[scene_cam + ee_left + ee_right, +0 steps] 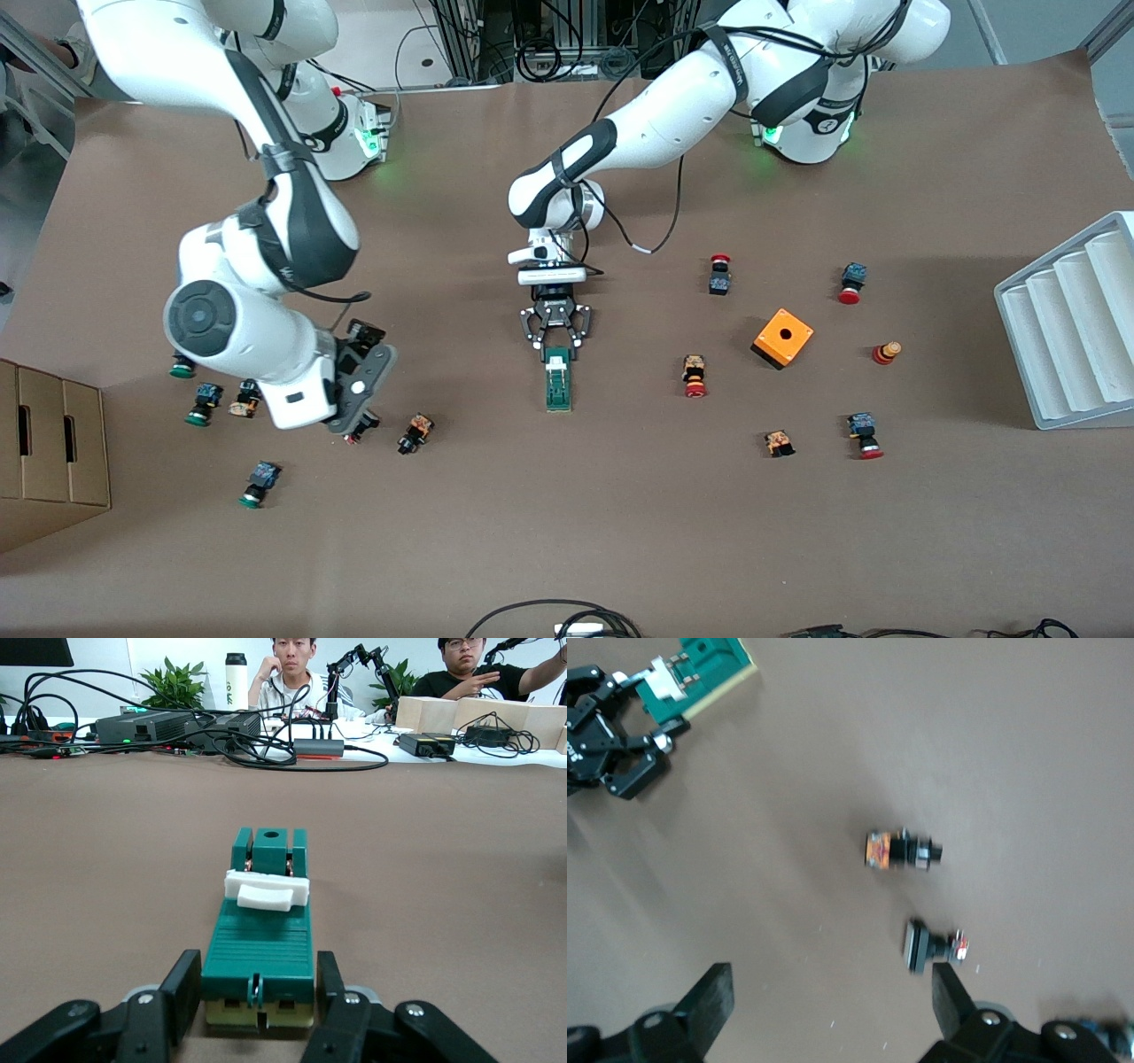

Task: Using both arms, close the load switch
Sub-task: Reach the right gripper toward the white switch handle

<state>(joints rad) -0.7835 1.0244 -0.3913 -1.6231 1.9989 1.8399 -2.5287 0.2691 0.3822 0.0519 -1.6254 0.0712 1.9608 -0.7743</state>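
Load switch (558,383) lies flat mid-counter (620,532), its long axis running away from the left gripper (556,344). That gripper is down at counter level, fingers (182,992) set on either side of the switch's end, grasping it; white lever (266,889) sits partway along the top. Right gripper (361,416) hangs released, jaws spread wide, over two small push buttons (902,850) toward the right arm's end.
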